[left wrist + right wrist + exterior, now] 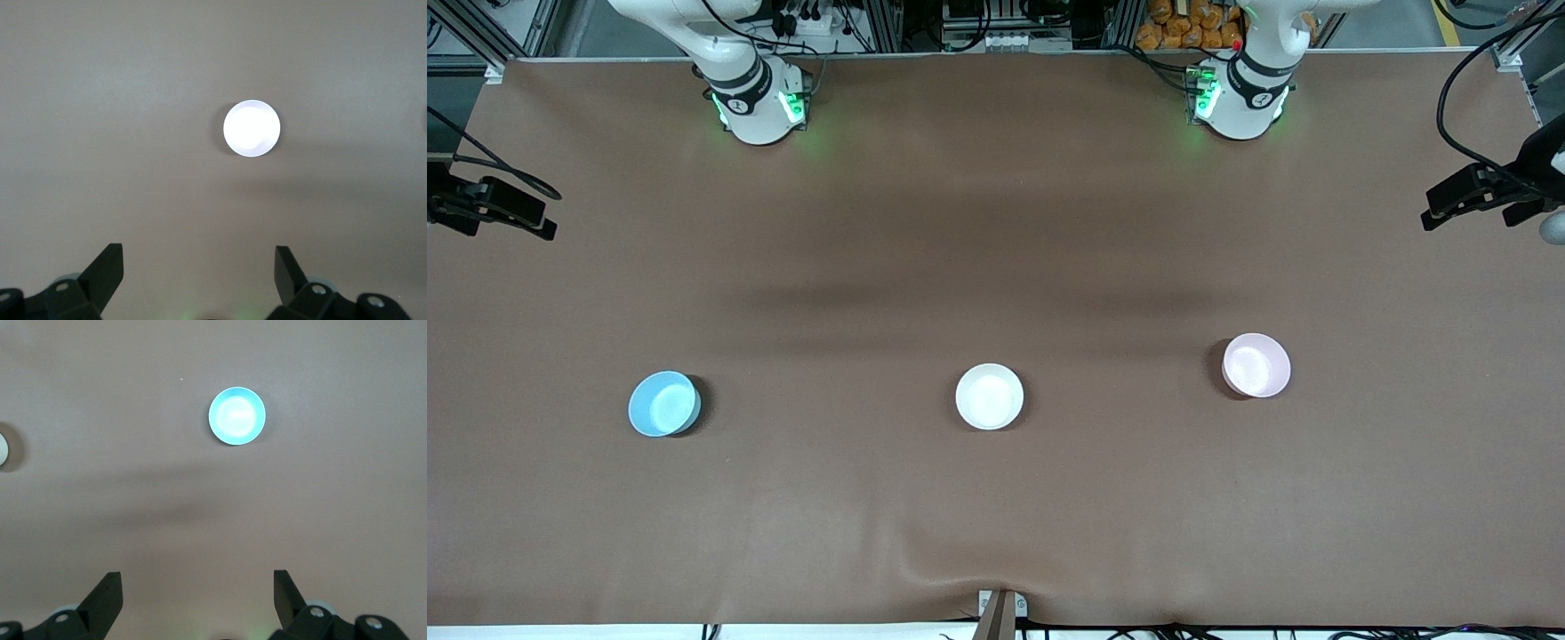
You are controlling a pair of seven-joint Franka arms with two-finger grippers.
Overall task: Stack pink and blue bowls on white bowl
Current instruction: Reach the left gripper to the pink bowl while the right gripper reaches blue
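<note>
Three bowls stand upright and apart in a row on the brown table. The white bowl (pixel 990 396) is in the middle. The light blue bowl (pixel 663 404) is toward the right arm's end. The pale pink bowl (pixel 1256 364) is toward the left arm's end. My left gripper (pixel 199 249) is open and empty, high over bare table, and the pink bowl (pixel 251 129) looks washed out, almost white, below it. My right gripper (pixel 197 574) is open and empty, high over bare table, with the blue bowl (pixel 237 416) below. Both grippers show in the front view.
My black grippers reach in at both ends of the table (pixel 494 209) (pixel 1485 191). A small bracket (pixel 1000 613) sits at the table's near edge, where the brown cover wrinkles. The white bowl's edge (pixel 3 450) shows at the side of the right wrist view.
</note>
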